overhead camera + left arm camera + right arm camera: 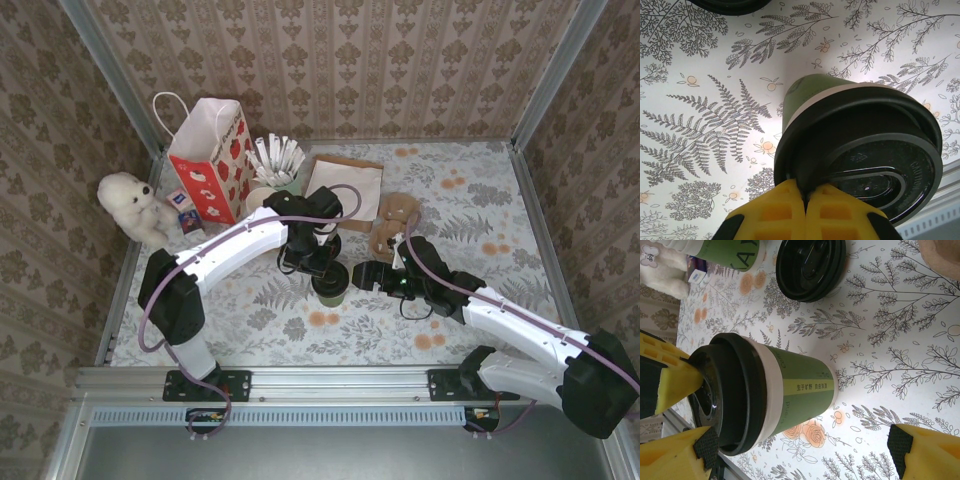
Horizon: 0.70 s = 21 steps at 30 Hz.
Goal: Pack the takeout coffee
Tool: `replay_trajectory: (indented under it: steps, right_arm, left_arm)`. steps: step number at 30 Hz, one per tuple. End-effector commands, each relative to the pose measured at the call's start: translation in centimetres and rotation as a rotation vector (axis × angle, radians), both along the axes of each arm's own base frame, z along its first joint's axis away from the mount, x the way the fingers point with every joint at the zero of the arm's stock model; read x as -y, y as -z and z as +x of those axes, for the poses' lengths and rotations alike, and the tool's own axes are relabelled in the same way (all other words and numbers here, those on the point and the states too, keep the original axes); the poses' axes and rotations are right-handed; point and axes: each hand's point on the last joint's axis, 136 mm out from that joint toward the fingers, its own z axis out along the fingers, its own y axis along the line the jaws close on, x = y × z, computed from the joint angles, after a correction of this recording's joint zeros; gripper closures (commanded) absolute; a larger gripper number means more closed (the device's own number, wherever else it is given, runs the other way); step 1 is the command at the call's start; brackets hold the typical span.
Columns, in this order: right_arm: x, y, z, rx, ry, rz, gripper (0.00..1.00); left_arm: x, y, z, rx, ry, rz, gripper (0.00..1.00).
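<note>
The left tool (pixel 805 192) is closed, its two yellow fingers pressed together with only a thin dark seam between them. Their tips sit at the rim of the black lid of the takeout coffee (pixel 855 140). Whether they pinch the rim or only rest against it is hard to make out, since the tips hide the spot where they meet it. In the left wrist view the fingers are cut off at the bottom edge.

The right tool (pixel 802 442) stands wide apart. One black-padded finger (pixel 702 447) sits close by the lid's edge, and I cannot tell whether it touches. The other finger (pixel 920 455) is clear of the cup's base. Both are cropped by the frame.

The takeout coffee stands upright on the fern-printed desk (pixel 480 200), near the middle, between the two tools. From above, the left arm covers part of its lid.

Beyond the cup lies a black lid (pixel 810 267) on the desk, its far side cut off. Past it is a green cup (pixel 730 250) with dark lettering, of which just the lower part can be seen.

Farther back, along the left side, a red and white gift bag (pixel 212 160) stands upright with a white plush bear (pixel 135 205) beside it. A pot of white sticks (pixel 278 160) stands to the bag's right, and a flat brown paper bag (pixel 345 185) lies further right, with one corner under the left arm.
</note>
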Motion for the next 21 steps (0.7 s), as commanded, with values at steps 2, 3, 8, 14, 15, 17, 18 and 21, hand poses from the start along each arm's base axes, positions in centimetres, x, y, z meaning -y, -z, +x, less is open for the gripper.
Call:
replay_trajectory:
  steps: [2,3,8,14,15,17,18,21]
  right_arm:
    - [-0.1,0.4,-0.2,-0.007,-0.014,0.010,0.10]
    - [-0.1,0.5,-0.2,-0.009,-0.012,0.011,0.10]
    - [-0.5,0.6,-0.2,-0.020,-0.023,0.021,0.10]
    - [-0.7,1.0,-0.2,-0.041,-0.023,0.026,0.10]
    - [-0.7,1.0,-0.2,-0.041,-0.023,0.029,0.10]
    - [-0.8,1.0,-0.2,-0.041,-0.023,0.028,0.10]
    - [-0.7,1.1,-0.2,-0.042,-0.023,0.023,0.10]
    - [-0.5,1.4,-0.2,-0.048,-0.013,0.014,0.10]
  left_arm:
    - [0.1,0.4,-0.5,-0.025,-0.010,0.006,1.00]
    - [0.2,0.4,-0.5,-0.026,-0.009,0.005,1.00]
    - [0.4,0.7,-0.6,-0.037,-0.004,0.001,1.00]
    - [0.3,1.5,-1.1,-0.065,-0.003,0.002,1.00]
    - [0.3,1.7,-1.2,-0.072,-0.003,0.005,1.00]
    - [0.2,2.0,-1.3,-0.081,-0.004,0.013,1.00]
    - [0.2,2.1,-1.4,-0.084,-0.005,0.014,1.00]
    - [0.4,2.0,-1.1,-0.075,-0.003,0.011,1.00]
